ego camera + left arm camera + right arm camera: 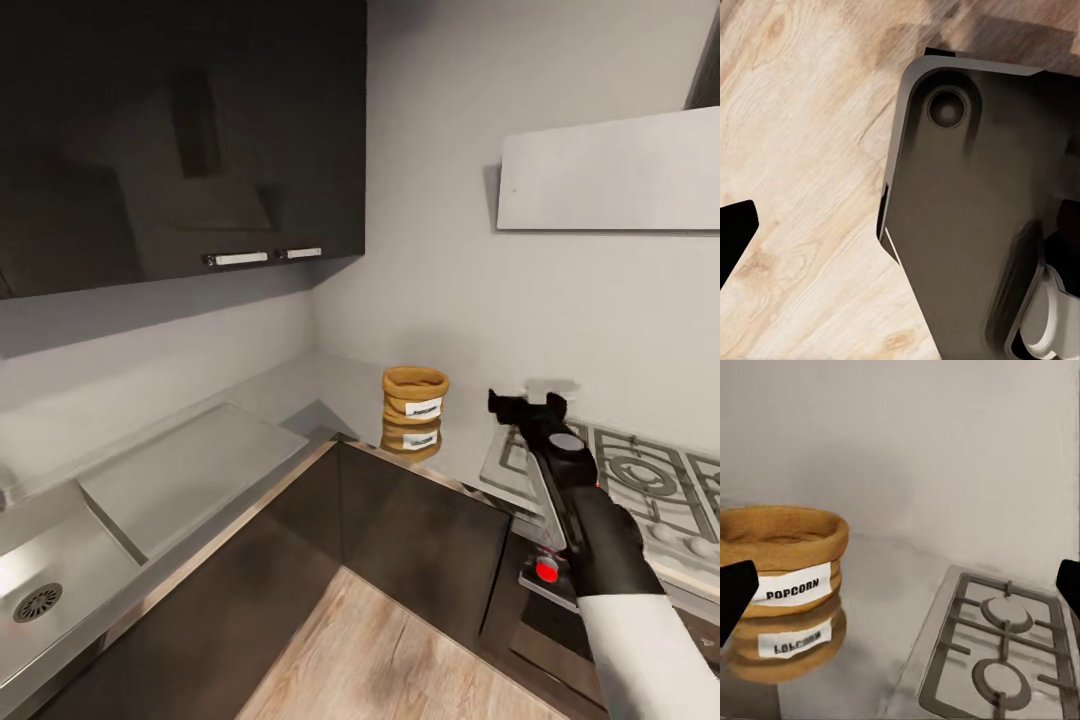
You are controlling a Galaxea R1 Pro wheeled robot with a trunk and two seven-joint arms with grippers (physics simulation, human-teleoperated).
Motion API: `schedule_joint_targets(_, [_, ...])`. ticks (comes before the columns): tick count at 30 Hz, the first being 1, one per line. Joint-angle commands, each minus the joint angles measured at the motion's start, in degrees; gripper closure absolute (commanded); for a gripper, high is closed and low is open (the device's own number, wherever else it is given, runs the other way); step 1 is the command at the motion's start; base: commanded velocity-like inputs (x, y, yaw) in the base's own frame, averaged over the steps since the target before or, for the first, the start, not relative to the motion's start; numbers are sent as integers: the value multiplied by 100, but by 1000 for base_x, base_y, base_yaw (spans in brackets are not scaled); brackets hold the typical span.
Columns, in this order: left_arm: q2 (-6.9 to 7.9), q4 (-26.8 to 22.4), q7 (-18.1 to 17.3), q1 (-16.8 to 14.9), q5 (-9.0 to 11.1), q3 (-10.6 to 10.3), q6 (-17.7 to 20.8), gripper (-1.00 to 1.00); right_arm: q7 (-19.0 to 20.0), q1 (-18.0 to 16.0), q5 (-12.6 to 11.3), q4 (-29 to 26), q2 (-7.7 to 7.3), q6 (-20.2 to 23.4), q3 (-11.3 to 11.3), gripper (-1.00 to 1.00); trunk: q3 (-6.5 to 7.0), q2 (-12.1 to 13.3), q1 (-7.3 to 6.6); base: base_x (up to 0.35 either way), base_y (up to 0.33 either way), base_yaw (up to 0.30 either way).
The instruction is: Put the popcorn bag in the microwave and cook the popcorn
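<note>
Overhead, the popcorn bag [415,396] stands upright in the inner corner of the countertop [300,385], just left of the hob [630,475]. Beside it, apart, hangs the right gripper [524,404], fingers spread. Its wrist camera frames bag [784,559] and hob [1001,649] between parted fingertips [735,592]. Below, the left camera faces wooden floor [802,165] and the robot's dark base [975,195]; that gripper's state is unclear.

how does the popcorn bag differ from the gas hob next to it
The popcorn bag is tan-brown and soft, with a rolled rim; the gas hob is grey steel. The bag stands upright as a short round sack; the hob lies flat and wide, topped with grates. The bag carries a white POPCORN label; the hob shows none. Both sit along the countertop by the wall.
</note>
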Motion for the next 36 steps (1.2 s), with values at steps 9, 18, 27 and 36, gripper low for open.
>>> schedule_joint_targets(9, [-3,-3,6,-3,9,19,11,-100,-41,-3436,-2,3559,-124,1034,-31,-100,-14,-12,3,0,0,0])
schedule_joint_targets(18, [0,0,6,-3,9,17,17,-100,-39,-4371,-14,4920,-151,2010,-180,-100,-14,-12,3,0,0,0])
schedule_joint_targets(27, [-2,0,6,-3,9,20,57,-100,-40,-4386,-38,5630,-70,2925,-466,-100,-14,-12,3,110,-44,0])
schedule_joint_targets(36, [-2,-2,6,-3,9,19,61,-100,-38,-4386,-42,5903,-43,2934,-469,-100,-15,-12,3,270,-219,0])
